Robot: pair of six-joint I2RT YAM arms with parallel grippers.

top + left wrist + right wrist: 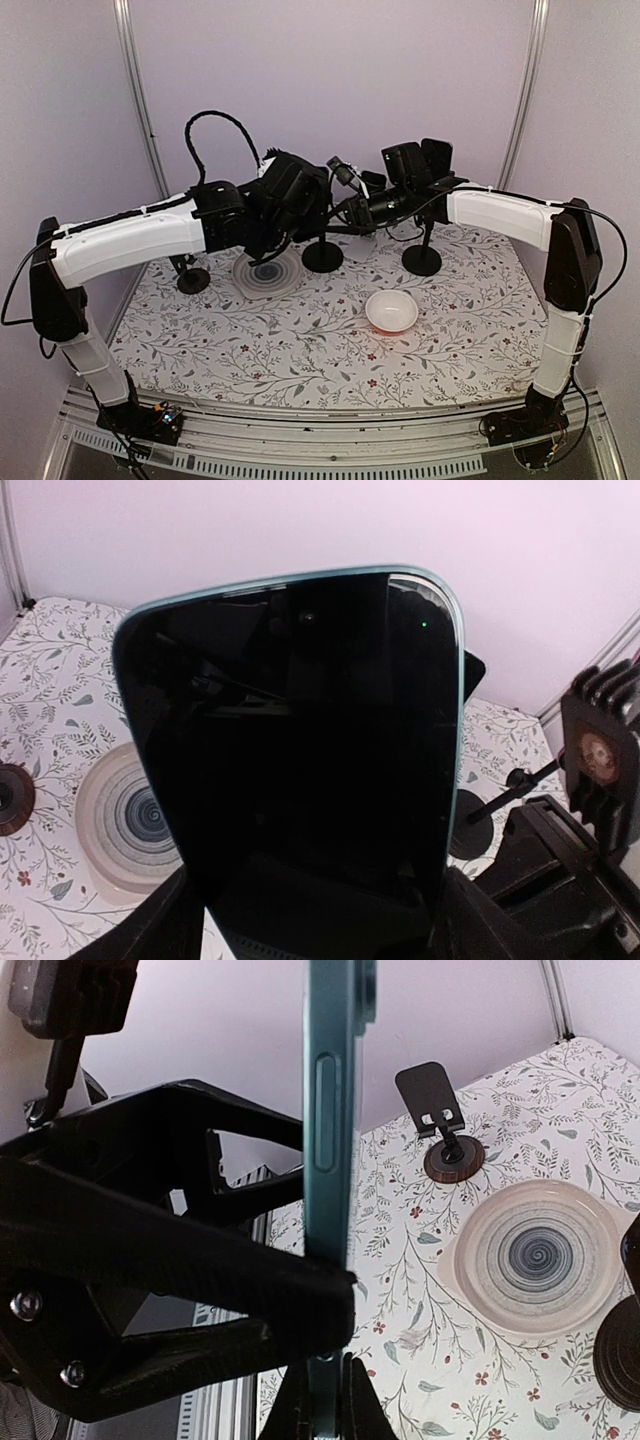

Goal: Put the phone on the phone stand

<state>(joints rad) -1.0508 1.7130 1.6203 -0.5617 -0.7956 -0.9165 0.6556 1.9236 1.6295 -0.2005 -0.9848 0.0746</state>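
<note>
The phone [300, 740] has a black screen and a teal frame. It is held upright in the air above the table's back middle. My left gripper [320, 910] is shut on its two long edges, with the screen facing its camera. My right gripper [328, 1400] pinches the phone's lower end across its faces, and the phone shows edge-on in the right wrist view [328, 1110]. The two grippers meet in the top view, left [300, 205] and right [352, 210]. A small black phone stand [438, 1100] on a brown round base stands empty at the back left [190, 276].
A round plate [268, 272] with a dark spiral lies under the left gripper. A white bowl [391, 311] sits at middle right. Two black stands on round bases [322, 256] [421, 260] stand behind it. The floral tablecloth [300, 350] covers the table.
</note>
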